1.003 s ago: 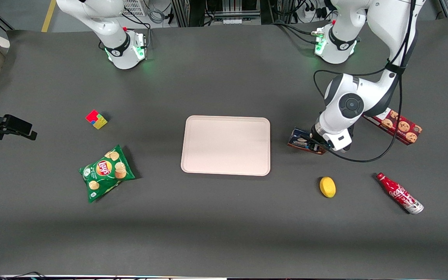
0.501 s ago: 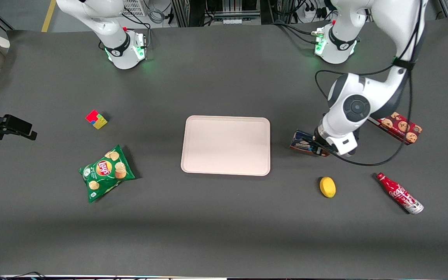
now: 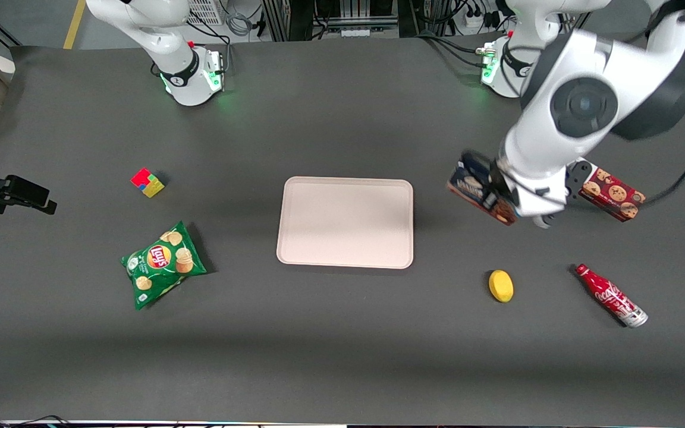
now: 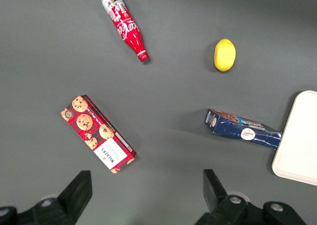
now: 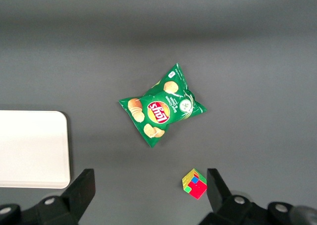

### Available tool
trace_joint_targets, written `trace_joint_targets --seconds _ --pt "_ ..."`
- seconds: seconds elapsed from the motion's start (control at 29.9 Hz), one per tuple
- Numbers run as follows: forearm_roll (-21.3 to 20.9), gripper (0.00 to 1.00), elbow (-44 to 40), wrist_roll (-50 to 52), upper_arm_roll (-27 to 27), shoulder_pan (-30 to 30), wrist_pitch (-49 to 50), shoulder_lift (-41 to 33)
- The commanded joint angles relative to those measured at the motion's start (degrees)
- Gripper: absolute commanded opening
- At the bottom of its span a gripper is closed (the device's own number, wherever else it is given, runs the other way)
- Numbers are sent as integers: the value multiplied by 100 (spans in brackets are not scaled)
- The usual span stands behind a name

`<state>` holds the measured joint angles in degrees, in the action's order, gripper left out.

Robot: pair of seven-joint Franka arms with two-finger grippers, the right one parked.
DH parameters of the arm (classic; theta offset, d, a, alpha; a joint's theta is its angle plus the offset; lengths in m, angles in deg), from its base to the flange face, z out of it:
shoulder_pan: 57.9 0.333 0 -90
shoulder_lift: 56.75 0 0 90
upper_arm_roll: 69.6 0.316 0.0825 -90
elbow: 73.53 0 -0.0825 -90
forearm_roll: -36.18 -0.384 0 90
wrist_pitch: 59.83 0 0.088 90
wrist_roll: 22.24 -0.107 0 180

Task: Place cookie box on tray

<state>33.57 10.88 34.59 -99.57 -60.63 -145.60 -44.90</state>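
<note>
The cookie box [image 3: 474, 185], a small navy carton with a brown cookie picture, hangs tilted above the table in the front view. My left gripper [image 3: 499, 196] is shut on the end of it that points toward the working arm's end of the table. The arm is raised high over the table. The tray [image 3: 345, 222], flat, pale pink-beige and with nothing on it, lies in the middle of the table, a short way from the box toward the parked arm's end. One edge of the tray [image 4: 299, 145] shows in the left wrist view.
A red Walkers cookie box [image 3: 611, 195] [image 4: 98, 140] lies beside the gripper toward the working arm's end. A lemon [image 3: 500, 286] [image 4: 224, 55] and a red cola bottle [image 3: 611, 295] [image 4: 125, 31] lie nearer the front camera. A chips bag [image 3: 161, 263] and colour cube [image 3: 147, 182] lie toward the parked arm's end.
The left arm has risen sharply from table level, and the cookie box has come up off the table with the gripper, tilting and moving slightly farther from the front camera.
</note>
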Motion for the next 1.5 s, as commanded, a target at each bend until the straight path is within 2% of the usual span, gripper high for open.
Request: trace_joint_targets --seconds 0.0,0.23,0.4,0.5,0.7,0.94,1.17,1.4,1.44,1.47 --pt "208 0 -214 -935 -377 -7 -87 475" --pt "297 0 -170 -1683 -703 1 -693 1362" --pt "8 0 40 -1614 -756 -130 -1528 2013" --pt "-318 0 321 -1596 -765 -139 -1959 2154" --pt "-626 0 857 -1605 -765 -130 -2838 2339" --pt "-1004 0 920 -1657 -756 -87 -3015 2638" --pt "-1197 0 937 -1658 -747 -51 -3217 2823" --pt "-1215 10 937 -1640 -712 -34 -3419 2902" --pt "-1215 16 937 -1640 -712 -16 -3428 2919" --pt "-1215 29 937 -1640 -712 -7 -3428 2920"
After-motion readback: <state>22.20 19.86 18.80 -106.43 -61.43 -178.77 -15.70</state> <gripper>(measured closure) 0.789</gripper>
